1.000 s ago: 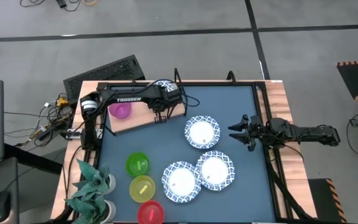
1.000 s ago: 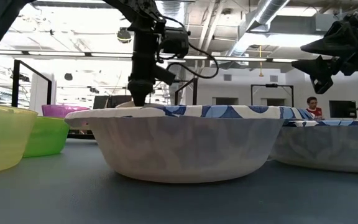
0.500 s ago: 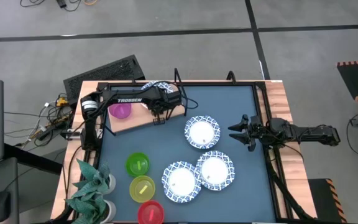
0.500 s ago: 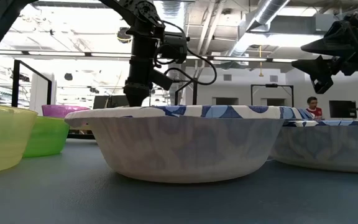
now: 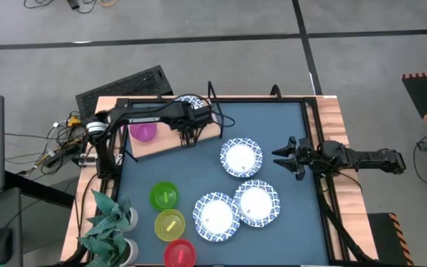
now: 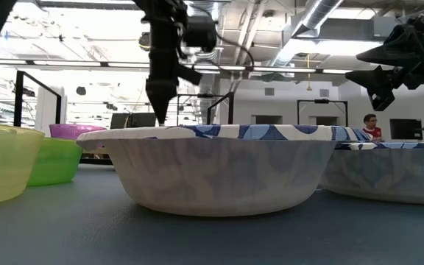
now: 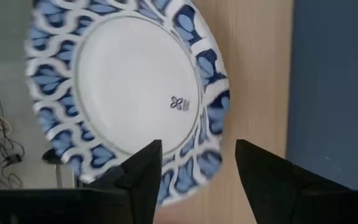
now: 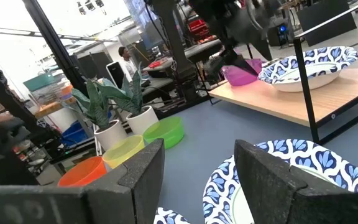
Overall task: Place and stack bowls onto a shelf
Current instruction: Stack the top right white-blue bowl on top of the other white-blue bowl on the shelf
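Note:
A white bowl with a blue patterned rim [image 7: 123,93] rests by its base on the light-wood shelf [image 7: 253,81] at the shelf's far right end [image 5: 192,101]. My left gripper [image 7: 197,177] hovers open just above this bowl's near rim, its fingers pointing down [image 6: 157,110]. A purple bowl [image 5: 143,131] sits on the shelf's left part. Three more blue-rimmed bowls [image 5: 241,157] [image 5: 256,202] [image 5: 216,216] sit on the dark table. Green [image 5: 164,196], yellow [image 5: 170,224] and red [image 5: 179,253] bowls sit near the left front. My right gripper [image 5: 291,157] waits open at the table's right.
A potted green plant [image 5: 110,222] stands at the near left corner. Black metal frame posts [image 5: 212,93] rise behind the shelf. People [image 8: 128,59] show in the room beyond. A blue-rimmed bowl sits between the shelf and the right arm.
My left gripper has opened and let go of the blue-rimmed bowl, then risen and drawn a little toward the table's left edge. The bowl stays on the shelf.

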Robot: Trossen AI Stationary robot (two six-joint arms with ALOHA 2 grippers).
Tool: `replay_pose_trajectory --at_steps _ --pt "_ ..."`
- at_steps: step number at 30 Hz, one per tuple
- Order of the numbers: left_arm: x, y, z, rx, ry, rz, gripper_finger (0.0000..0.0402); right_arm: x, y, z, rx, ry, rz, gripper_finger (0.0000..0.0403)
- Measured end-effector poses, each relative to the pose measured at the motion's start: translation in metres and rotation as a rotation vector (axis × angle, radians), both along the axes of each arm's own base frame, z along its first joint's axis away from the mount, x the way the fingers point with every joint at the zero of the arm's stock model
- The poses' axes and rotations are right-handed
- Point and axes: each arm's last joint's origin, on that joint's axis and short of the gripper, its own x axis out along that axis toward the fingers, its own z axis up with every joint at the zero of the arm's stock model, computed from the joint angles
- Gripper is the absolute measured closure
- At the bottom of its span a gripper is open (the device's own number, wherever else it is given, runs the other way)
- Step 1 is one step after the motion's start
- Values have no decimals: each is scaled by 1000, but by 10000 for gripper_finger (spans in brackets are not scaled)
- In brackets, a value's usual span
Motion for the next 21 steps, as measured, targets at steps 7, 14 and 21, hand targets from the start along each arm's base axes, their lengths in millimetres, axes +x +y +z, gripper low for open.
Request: replay_pose_trajectory --at_steps 7,14,21 --pt "1 -44 37 -111 -220 -168 213 0 0 0 0 0 0 183" --pt "34 -99 22 -31 -312 -484 214 0 0 0 0 0 1 183" --pt "70 -125 -29 -9 -254 -664 214 0 0 0 2 0 1 183"
